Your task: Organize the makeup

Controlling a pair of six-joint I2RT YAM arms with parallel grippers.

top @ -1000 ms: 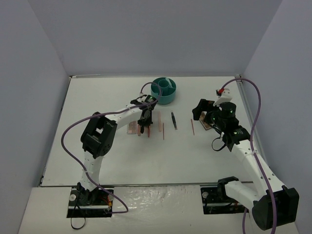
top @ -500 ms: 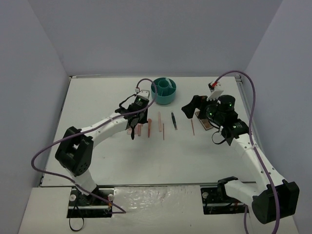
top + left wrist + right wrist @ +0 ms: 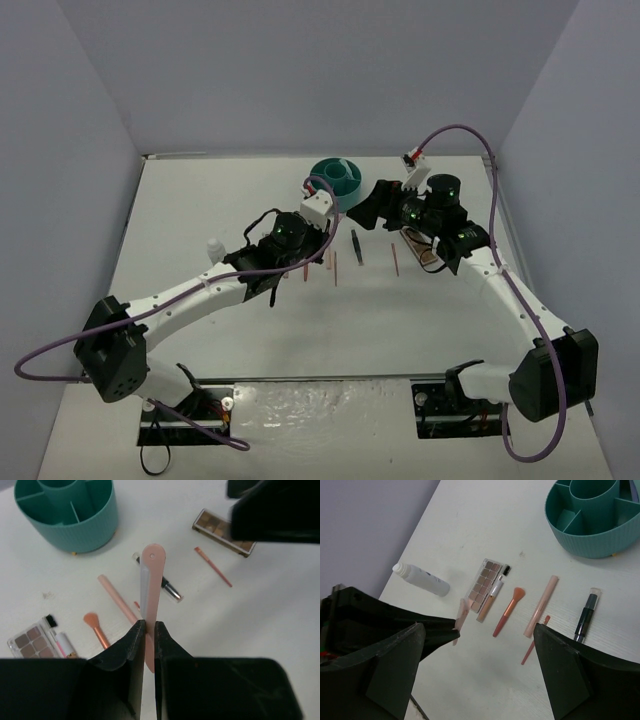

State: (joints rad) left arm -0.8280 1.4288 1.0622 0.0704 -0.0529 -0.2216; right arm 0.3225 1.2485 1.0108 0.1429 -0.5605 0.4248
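Note:
My left gripper (image 3: 148, 630) is shut on a flat pink stick (image 3: 151, 585), held well above the table. The stick also shows in the right wrist view (image 3: 461, 615). Below lie a palette (image 3: 483, 584), an orange brush (image 3: 507, 612), a long pink stick (image 3: 541, 605), a thin red pencil (image 3: 535, 640), a dark tube (image 3: 585, 617) and a white bottle (image 3: 422, 580). A second palette (image 3: 222, 532) is partly hidden behind my right gripper. My right gripper (image 3: 479, 628) hangs open over the row, holding nothing. From above, the left gripper (image 3: 273, 283) and right gripper (image 3: 378, 210) flank the row.
A round teal divided cup (image 3: 335, 180) stands at the back middle of the white table (image 3: 180, 200), just left of my right gripper. Purple cables loop off both arms. Grey walls close in the table on three sides.
My left arm has stretched out and lifted from the row, still shut on the pink stick. My right gripper has swung left and back toward the cup, its jaws narrowing slightly.

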